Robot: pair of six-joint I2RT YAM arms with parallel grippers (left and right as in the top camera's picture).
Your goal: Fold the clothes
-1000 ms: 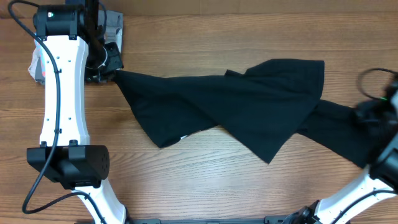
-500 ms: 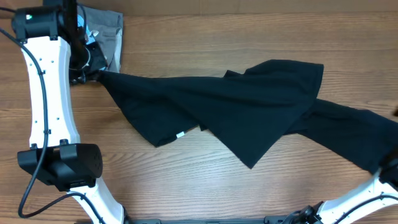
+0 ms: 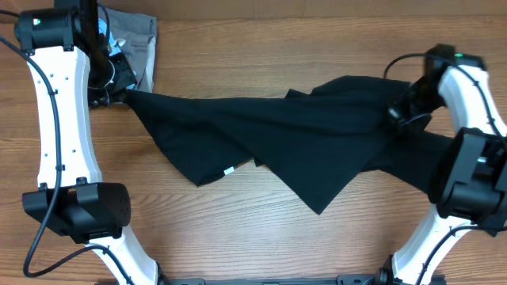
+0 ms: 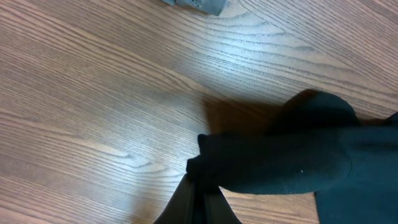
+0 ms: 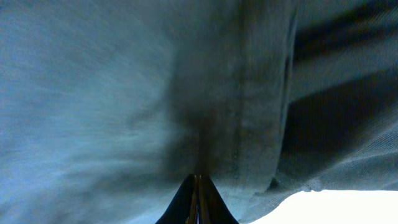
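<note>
As only the left end effector pinches it, black T-shirt (image 3: 277, 134) trailing onto the table

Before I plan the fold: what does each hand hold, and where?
Left hand pinches the black T-shirt's left corner; right hand, nothing.
</note>
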